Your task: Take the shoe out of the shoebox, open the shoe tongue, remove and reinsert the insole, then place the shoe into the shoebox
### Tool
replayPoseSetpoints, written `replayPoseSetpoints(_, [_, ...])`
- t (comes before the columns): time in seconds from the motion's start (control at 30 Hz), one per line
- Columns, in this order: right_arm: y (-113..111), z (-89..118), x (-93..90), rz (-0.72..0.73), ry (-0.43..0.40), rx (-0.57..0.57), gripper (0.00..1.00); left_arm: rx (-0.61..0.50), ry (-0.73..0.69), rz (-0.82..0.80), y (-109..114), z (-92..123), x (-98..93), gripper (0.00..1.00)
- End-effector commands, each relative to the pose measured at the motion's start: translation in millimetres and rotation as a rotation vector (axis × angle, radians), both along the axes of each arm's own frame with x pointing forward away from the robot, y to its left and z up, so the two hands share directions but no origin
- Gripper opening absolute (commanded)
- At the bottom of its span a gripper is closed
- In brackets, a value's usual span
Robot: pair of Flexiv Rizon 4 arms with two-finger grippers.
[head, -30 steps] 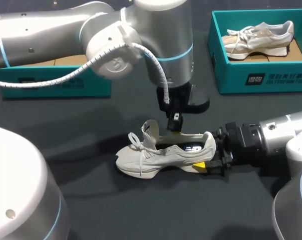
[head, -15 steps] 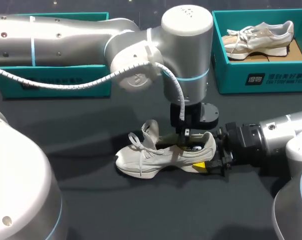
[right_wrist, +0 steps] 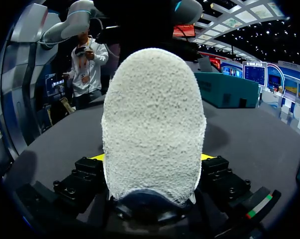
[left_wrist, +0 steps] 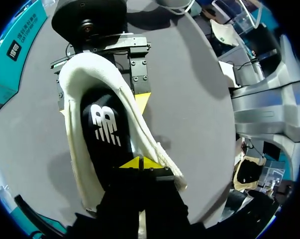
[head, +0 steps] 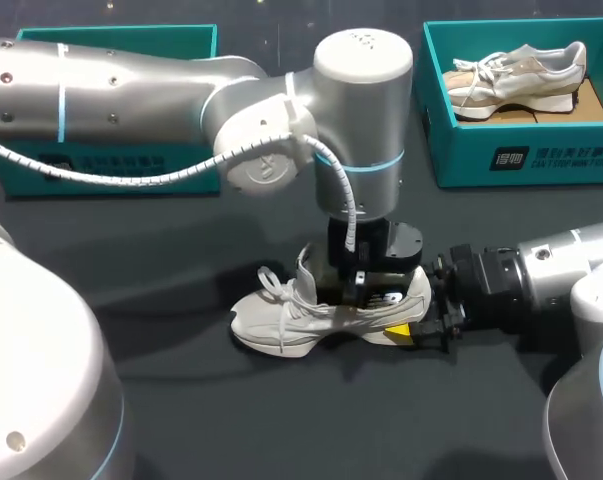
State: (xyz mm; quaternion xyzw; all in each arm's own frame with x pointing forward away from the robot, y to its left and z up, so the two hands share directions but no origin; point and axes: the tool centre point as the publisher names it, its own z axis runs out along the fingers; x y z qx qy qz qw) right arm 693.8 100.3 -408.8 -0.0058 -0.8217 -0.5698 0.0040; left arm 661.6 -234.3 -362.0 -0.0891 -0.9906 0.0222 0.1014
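Observation:
A pale grey shoe (head: 301, 312) lies on its sole on the dark table, toe to the left, tongue pulled up. My left gripper (head: 358, 288) reaches straight down to the shoe's opening. In the left wrist view its yellow tips (left_wrist: 140, 163) are shut together, held above the black insole (left_wrist: 102, 144) inside the shoe. My right gripper (head: 418, 322) comes in low from the right and clamps the heel. In the right wrist view the fuzzy heel (right_wrist: 154, 124) fills the space between the right gripper (right_wrist: 152, 158) fingers, one yellow tip on each side.
A teal shoebox (head: 461, 150) stands at the back right with a second shoe (head: 521, 70) in it. Another teal box (head: 121, 165) stands at the back left, partly behind my left arm.
My left gripper has come down from above the shoe to its opening, still above the insole. The right gripper and the shoe have stayed where they were.

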Motion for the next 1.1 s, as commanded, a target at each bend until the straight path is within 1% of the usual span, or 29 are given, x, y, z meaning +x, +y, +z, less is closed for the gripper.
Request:
replayPoseSetpoints(0.03, [0.1,0.5,0.1,-0.001,0.001,-0.004,0.00,-0.017,-0.026,0.000,3.9,-7.9,-7.9,0.00])
replayPoseSetpoints(0.07, [0.1,0.5,0.1,-0.001,0.001,-0.004,0.00,-0.017,-0.040,0.003,2.6,-9.5,-8.8,0.02])
replayPoseSetpoints(0.13, [0.1,0.5,0.1,-0.001,0.001,-0.004,0.00,-0.017,-0.067,-0.003,-0.3,-13.1,-11.3,0.18])
replayPoseSetpoints(0.27, [0.1,0.5,0.1,-0.001,0.001,-0.004,0.00,-0.016,-0.107,-0.001,-7.5,-19.9,-12.9,0.33])
replayPoseSetpoints(0.37, [0.1,0.5,0.1,-0.001,0.001,-0.004,0.00,-0.014,-0.134,0.006,-12.3,-27.4,-11.7,0.38])
replayPoseSetpoints(0.57, [0.1,0.5,0.1,-0.001,0.001,-0.004,0.00,-0.010,-0.202,0.031,-17.6,-40.2,-0.4,0.39])
replayPoseSetpoints(0.73, [0.1,0.5,0.1,-0.001,0.001,-0.004,0.00,-0.003,-0.254,0.065,-20.4,-48.7,15.7,0.37])
replayPoseSetpoints(0.8, [0.1,0.5,0.1,-0.001,0.001,-0.004,0.00,0.003,-0.269,0.084,-20.8,-50.5,22.3,0.33])
replayPoseSetpoints(0.83, [0.1,0.5,0.1,-0.001,0.001,-0.004,0.00,0.006,-0.273,0.091,-20.6,-51.1,25.4,0.27])
replayPoseSetpoints(0.87, [0.1,0.5,0.1,-0.001,0.001,-0.004,0.00,0.008,-0.279,0.099,-20.3,-51.5,28.2,0.18])
replayPoseSetpoints(0.9, [0.1,0.5,0.1,-0.001,0.001,-0.004,0.00,0.008,-0.279,0.104,-19.8,-51.6,30.8,0.05])
replayPoseSetpoints(0.93, [0.1,0.5,0.1,-0.001,0.001,-0.004,0.00,0.009,-0.276,0.112,-19.2,-51.2,34.0,0.00])
replayPoseSetpoints(1.1, [0.1,0.5,0.1,-0.001,0.001,-0.004,0.00,-0.013,-0.242,0.149,-13.3,-43.1,44.9,0.00])
